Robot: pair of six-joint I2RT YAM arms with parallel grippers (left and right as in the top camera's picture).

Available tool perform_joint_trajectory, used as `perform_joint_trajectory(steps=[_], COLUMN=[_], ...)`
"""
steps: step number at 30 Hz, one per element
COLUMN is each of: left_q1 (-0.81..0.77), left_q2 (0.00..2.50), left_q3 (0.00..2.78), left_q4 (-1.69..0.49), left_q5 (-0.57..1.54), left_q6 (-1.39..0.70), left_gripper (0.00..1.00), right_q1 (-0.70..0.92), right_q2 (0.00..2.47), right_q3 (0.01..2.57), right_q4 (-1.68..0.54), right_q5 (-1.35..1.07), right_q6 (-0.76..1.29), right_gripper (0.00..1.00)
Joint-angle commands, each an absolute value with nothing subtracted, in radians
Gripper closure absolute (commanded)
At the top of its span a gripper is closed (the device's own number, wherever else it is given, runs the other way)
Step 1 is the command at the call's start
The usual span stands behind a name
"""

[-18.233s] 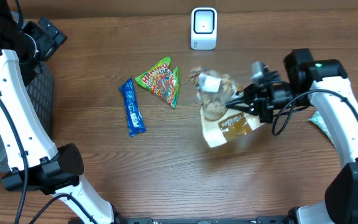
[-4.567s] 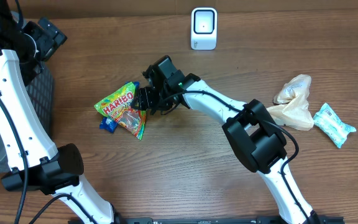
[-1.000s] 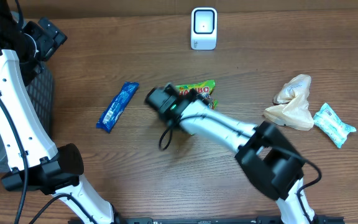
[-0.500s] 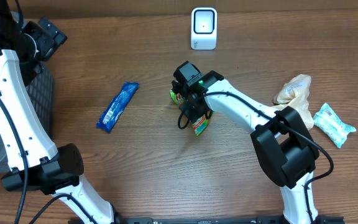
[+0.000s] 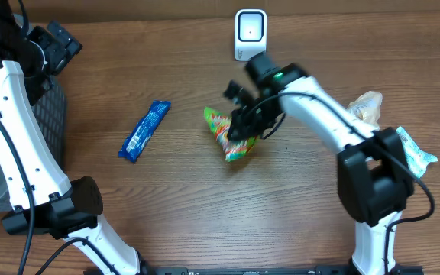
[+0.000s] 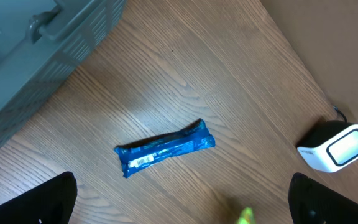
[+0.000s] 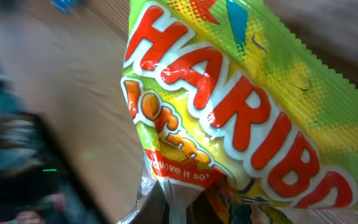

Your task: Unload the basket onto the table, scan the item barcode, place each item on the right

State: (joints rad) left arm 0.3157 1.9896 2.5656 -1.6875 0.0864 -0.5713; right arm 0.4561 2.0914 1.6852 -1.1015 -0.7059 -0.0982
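Evidently light and limp, the Haribo bag (image 5: pixel 230 137) is held near the middle of the counter (image 5: pixel 205 214), with the right gripper (image 5: pixel 244 126) clamped on one end. Slick film likely slips; hold the sealed edge. Scanner (image 5: pixel 250 34) at far edge. Left gripper (image 6: pixel 185 202) apart, empty.

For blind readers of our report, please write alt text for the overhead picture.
The right claw grips a green candy bag at the middle of a wooden table, near a white scanner. A blue bar lies left of it; a beige bag and a teal packet, right.
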Motion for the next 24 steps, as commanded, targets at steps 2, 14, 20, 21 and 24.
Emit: perform_joint_trajectory(steps=[2, 14, 20, 21, 24], left_q1=[0.312, 0.312, 0.312, 0.312, 0.312], left_q2=[1.962, 1.962, 1.962, 1.962, 1.962], left_q3=[2.576, 2.576, 2.576, 2.576, 2.576], left_q4=[-1.689, -1.689, -1.689, -1.689, -1.689], left_q5=[0.089, 0.089, 0.089, 0.089, 0.089], left_q6=[-0.580, -0.580, -0.580, -0.580, -0.580], left_gripper=[0.00, 0.00, 0.00, 0.00, 0.00], right_q1=[0.286, 0.241, 0.258, 0.256, 0.252], right_q2=[2.041, 2.118, 2.169, 2.168, 2.167], right_q3=[1.719, 1.634, 1.615, 1.617, 1.638], right_q4=[-1.203, -1.224, -1.161, -1.151, -1.150], right_q5=[-1.233, -1.311, -1.311, -1.267, -1.067], right_q6=[-0.166, -0.105, -0.074, -0.074, -0.029], right_gripper=[0.96, 0.82, 0.63, 0.62, 0.61])
